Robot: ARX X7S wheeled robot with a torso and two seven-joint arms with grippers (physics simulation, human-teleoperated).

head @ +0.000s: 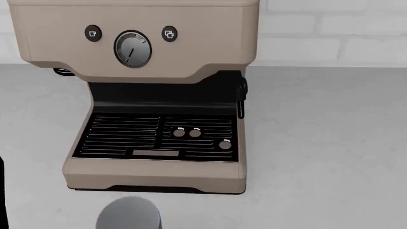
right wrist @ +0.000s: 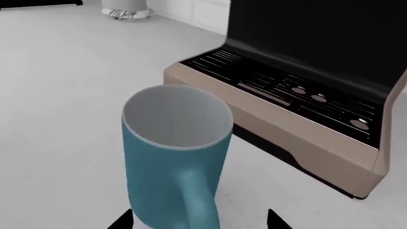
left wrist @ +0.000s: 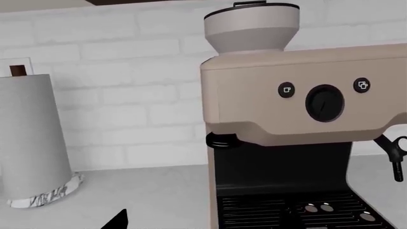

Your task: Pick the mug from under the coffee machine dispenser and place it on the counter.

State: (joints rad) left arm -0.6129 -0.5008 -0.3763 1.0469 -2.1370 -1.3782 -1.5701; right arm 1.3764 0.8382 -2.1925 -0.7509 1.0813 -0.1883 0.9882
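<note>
The light-blue mug (right wrist: 175, 162) stands upright on the whitish counter (right wrist: 57, 95), just in front of the beige coffee machine dispenser (right wrist: 299, 138), handle toward the camera. My right gripper (right wrist: 198, 222) is open, with one dark fingertip on each side of the mug's base; a gap shows on one side. In the head view only the mug's top (head: 129, 213) appears, at the bottom edge before the machine (head: 137, 47), whose drip tray (head: 156, 136) holds nothing. My left gripper (left wrist: 197, 222) hangs over the counter beside the machine (left wrist: 305, 95); both fingertips show, set wide.
A paper towel roll (left wrist: 28, 138) on a marbled base stands left of the machine against the white brick wall (left wrist: 127, 71). A black steam wand (head: 241, 98) sticks out on the machine's right side. Bare counter (head: 330, 143) stretches to the right.
</note>
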